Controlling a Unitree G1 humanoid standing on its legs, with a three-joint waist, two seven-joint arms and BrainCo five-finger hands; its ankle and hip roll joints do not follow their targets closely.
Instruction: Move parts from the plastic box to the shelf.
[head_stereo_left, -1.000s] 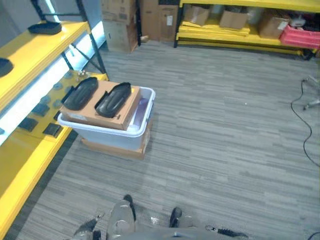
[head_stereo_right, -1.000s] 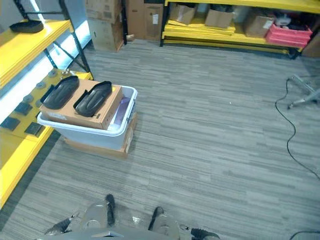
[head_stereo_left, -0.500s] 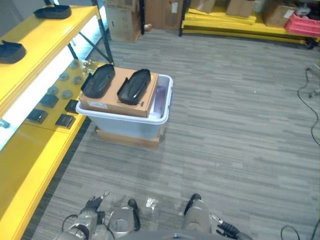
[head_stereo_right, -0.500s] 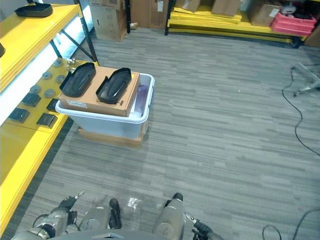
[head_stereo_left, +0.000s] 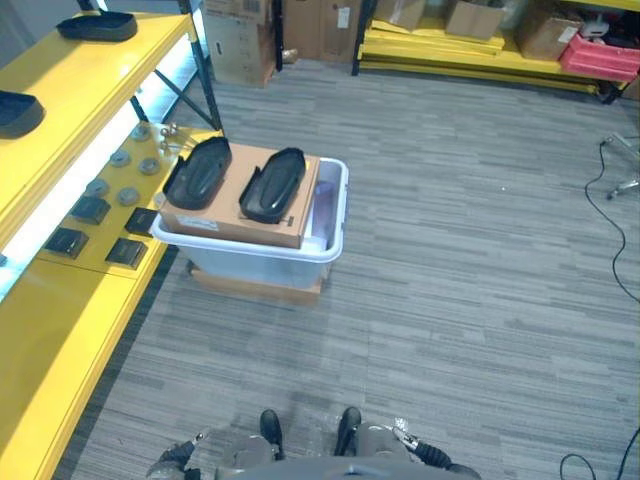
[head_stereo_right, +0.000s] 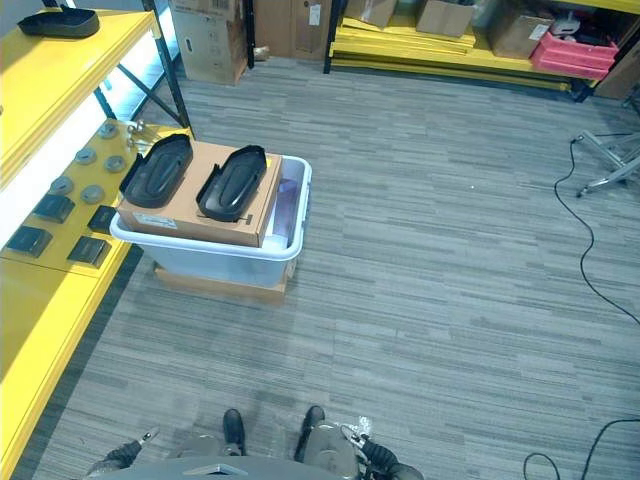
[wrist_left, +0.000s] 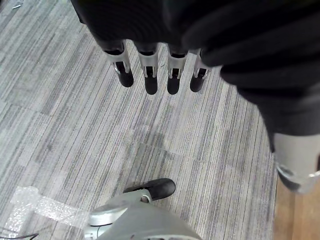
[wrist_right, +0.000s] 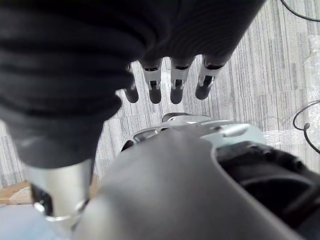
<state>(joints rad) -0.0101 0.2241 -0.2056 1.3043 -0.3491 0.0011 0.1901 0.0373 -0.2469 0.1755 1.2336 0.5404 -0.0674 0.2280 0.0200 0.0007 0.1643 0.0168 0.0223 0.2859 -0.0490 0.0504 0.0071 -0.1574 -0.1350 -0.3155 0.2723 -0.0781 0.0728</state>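
On the grey carpet beside the yellow shelf stands the plastic box, a cardboard box inside bearing two black parts; from the left wrist, the left hand hangs empty, fingers straight; from the right wrist, the right hand likewise, fingers relaxed.
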